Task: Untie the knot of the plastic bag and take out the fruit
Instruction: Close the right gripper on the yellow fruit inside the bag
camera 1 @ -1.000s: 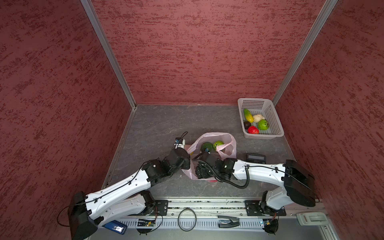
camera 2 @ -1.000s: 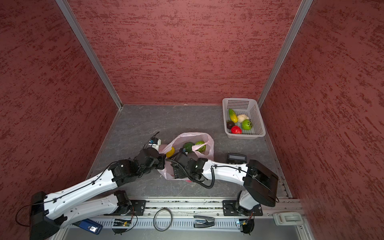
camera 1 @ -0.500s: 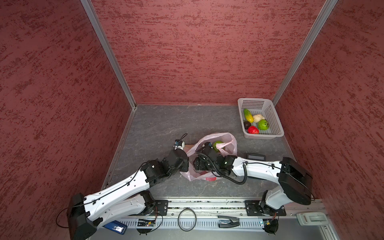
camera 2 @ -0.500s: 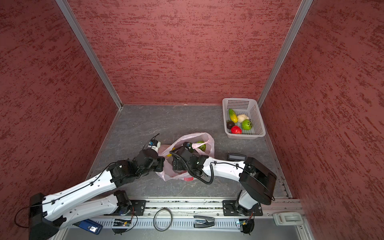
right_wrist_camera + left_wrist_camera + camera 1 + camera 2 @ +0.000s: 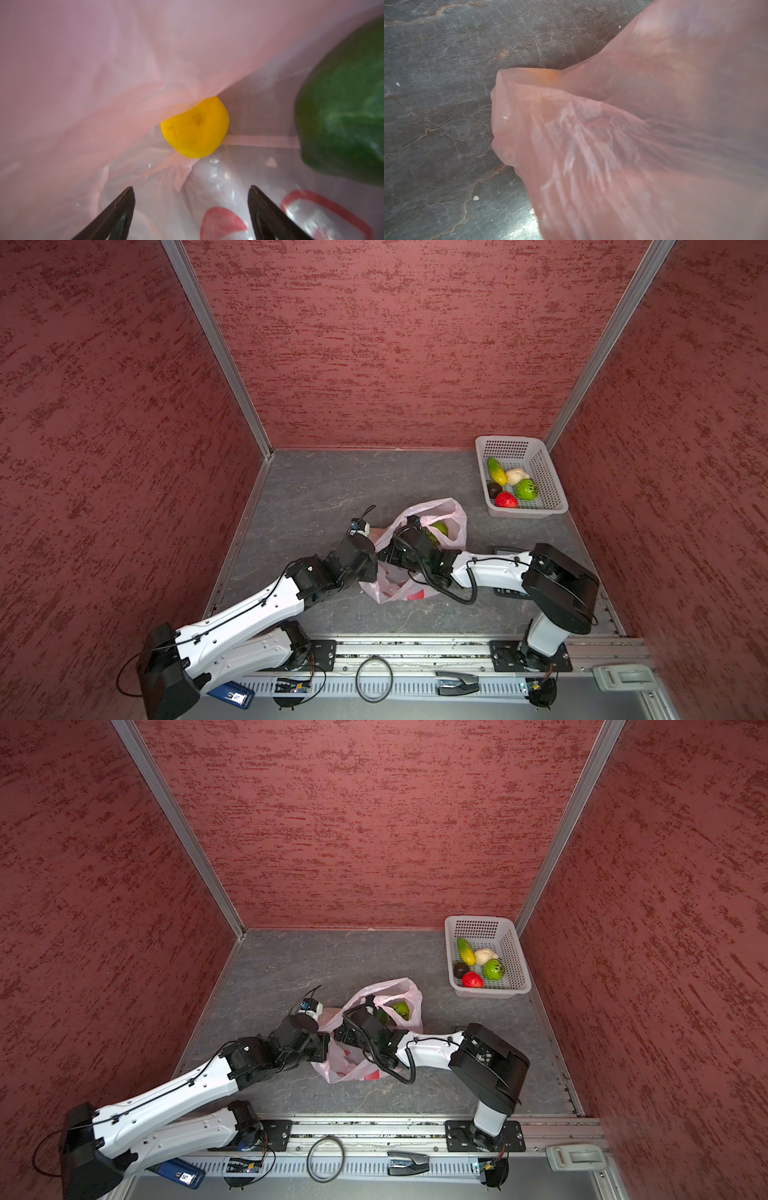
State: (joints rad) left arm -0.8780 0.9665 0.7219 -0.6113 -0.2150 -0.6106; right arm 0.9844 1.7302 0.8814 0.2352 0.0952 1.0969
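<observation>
The pale pink plastic bag (image 5: 417,572) lies mid-table with its mouth standing open; the knot is out of view. My left gripper (image 5: 376,551) is at the bag's left rim, shut on the film, which stretches taut across the left wrist view (image 5: 612,145) and hides the fingers. My right gripper (image 5: 191,191) is inside the bag, open and holding nothing. A yellow fruit (image 5: 195,127) lies just ahead of it, half under a fold. A dark green fruit (image 5: 342,124) sits to one side. A yellow-green fruit (image 5: 441,528) shows at the bag's far end.
A white basket (image 5: 555,506) at the back right holds several fruit: red, bumpy green, cream, dark purple and yellow-green. A black device (image 5: 505,551) lies on the table beside the right forearm. Red walls close in on three sides.
My right gripper has pushed left and away from the front edge, deeper into the bag, and now covers the dark green fruit in both top views. The left arm has barely moved.
</observation>
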